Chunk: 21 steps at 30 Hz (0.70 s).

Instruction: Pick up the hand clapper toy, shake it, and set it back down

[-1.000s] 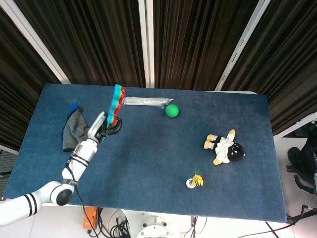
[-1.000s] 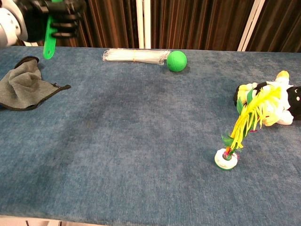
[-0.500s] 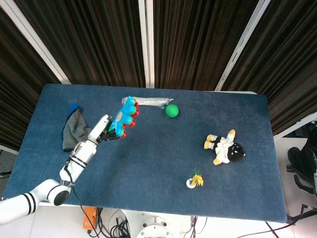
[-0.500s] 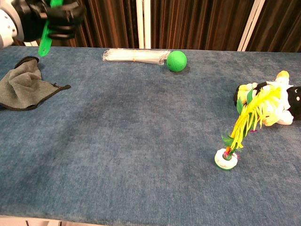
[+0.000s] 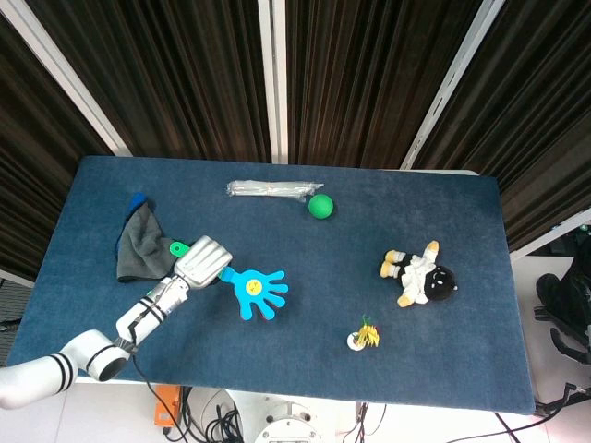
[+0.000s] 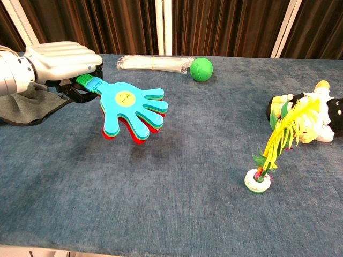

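Above blue table [image 5: 305,277], left robot hand [image 6: 64,60] grips stacked hand-shaped clapper [image 6: 131,108].

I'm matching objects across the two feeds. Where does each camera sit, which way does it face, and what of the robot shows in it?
Head view: high above the near edge, looking steeply down on the whole blue table; the left arm and left hand show, holding the hand clapper toy.
Chest view: low at the near edge, looking across the table toward the curtains; only the left hand and wrist show.
Shared: clapper, green ball, plush doll, shuttlecock.
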Each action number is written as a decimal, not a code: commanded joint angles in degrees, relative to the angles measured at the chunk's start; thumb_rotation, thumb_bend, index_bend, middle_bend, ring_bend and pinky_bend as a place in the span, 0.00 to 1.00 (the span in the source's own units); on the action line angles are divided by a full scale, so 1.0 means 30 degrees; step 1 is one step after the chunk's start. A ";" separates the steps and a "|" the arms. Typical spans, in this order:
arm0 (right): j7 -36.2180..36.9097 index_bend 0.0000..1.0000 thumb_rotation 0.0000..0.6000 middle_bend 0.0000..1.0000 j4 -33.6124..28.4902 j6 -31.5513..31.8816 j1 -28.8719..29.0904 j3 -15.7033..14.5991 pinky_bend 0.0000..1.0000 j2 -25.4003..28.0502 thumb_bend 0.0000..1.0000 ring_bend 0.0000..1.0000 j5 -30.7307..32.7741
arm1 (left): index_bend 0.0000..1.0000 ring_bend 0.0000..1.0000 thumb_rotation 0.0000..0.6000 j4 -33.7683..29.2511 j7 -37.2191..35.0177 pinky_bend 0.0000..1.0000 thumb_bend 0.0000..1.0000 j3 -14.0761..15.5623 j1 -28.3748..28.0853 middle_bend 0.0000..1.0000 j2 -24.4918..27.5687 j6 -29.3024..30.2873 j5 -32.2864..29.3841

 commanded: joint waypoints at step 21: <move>0.0537 0.00 1.00 0.00 0.0469 -0.0147 -0.0153 -0.0016 0.00 -0.0043 0.27 0.00 0.0273 | 0.27 0.68 0.59 0.1380 -0.6502 0.78 0.30 -0.1134 -0.0978 0.66 -0.3714 -0.0676 -0.4848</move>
